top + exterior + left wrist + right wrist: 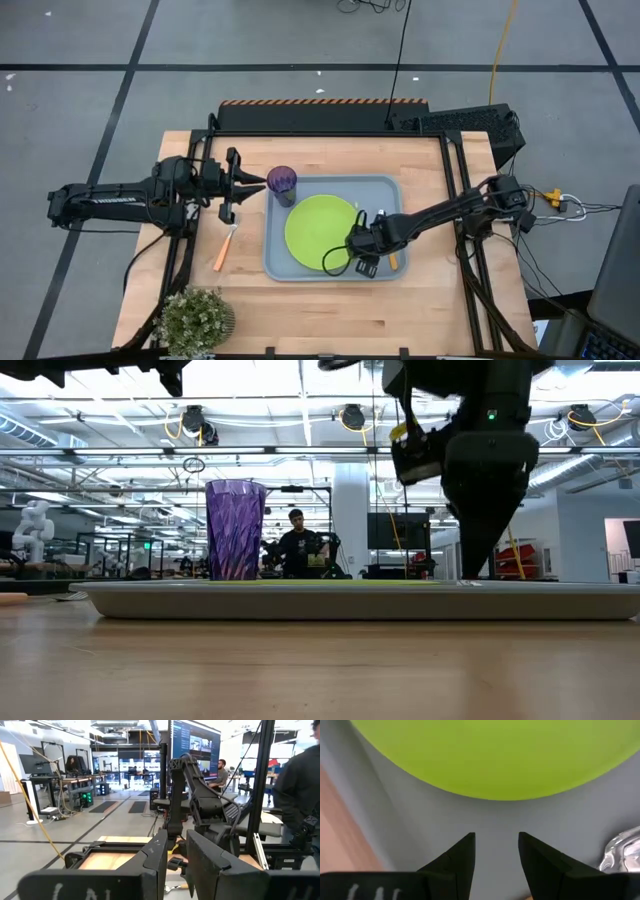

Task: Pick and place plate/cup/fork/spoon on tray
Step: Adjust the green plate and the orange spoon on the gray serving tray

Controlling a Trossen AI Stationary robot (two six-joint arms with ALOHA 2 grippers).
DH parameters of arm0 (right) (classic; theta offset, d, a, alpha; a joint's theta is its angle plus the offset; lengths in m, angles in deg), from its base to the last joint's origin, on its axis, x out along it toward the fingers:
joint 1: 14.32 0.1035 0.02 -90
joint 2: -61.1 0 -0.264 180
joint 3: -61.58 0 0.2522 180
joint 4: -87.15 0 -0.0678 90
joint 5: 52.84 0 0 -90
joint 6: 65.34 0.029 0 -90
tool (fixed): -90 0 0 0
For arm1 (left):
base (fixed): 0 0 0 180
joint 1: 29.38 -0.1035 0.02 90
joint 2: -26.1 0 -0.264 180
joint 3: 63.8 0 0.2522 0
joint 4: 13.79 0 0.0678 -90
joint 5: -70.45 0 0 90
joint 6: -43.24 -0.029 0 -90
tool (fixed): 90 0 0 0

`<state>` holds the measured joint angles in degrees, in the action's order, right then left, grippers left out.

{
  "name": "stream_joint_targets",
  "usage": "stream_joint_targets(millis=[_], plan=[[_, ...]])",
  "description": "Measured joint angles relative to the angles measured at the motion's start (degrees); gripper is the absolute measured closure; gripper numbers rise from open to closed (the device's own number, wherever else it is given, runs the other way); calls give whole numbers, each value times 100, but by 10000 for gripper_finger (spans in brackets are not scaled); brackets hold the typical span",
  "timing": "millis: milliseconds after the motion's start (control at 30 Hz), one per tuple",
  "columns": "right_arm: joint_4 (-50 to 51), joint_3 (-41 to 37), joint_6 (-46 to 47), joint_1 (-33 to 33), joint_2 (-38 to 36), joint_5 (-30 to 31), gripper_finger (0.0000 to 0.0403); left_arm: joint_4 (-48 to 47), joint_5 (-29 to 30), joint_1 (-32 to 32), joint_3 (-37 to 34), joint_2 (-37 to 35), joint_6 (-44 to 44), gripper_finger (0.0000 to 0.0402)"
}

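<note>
The right gripper (362, 262) hangs low over the near part of the tray (390, 185), its fingers (461, 851) apart with nothing between them, pointing down at bare tray just beside the plate (318, 232). A silver utensil head (621, 851) lies on the tray close by. The plate rests flat in the tray, and the cup (282, 183) stands upright in its far left corner. The left gripper (256, 184) hovers beside the cup, jaws slightly apart and empty. An orange-handled utensil (222, 254) lies on the table left of the tray.
</note>
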<state>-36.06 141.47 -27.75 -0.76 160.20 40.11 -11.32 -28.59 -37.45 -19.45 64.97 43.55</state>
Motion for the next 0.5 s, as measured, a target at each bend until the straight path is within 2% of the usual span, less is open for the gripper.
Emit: stream_joint_targets(millis=[167, 367, 500], plan=[[-134, 0, 123, 34, -229, 175, 259, -13, -2, -2, 0, 0, -2, 327], [-747, 0, 84, 44, -397, 188, 259, -11, -13, 0, 0, -2, 0, 327], [-436, 4, 319, 24, -400, 378, 259, -11, -13, 0, 0, 0, 25, 327]])
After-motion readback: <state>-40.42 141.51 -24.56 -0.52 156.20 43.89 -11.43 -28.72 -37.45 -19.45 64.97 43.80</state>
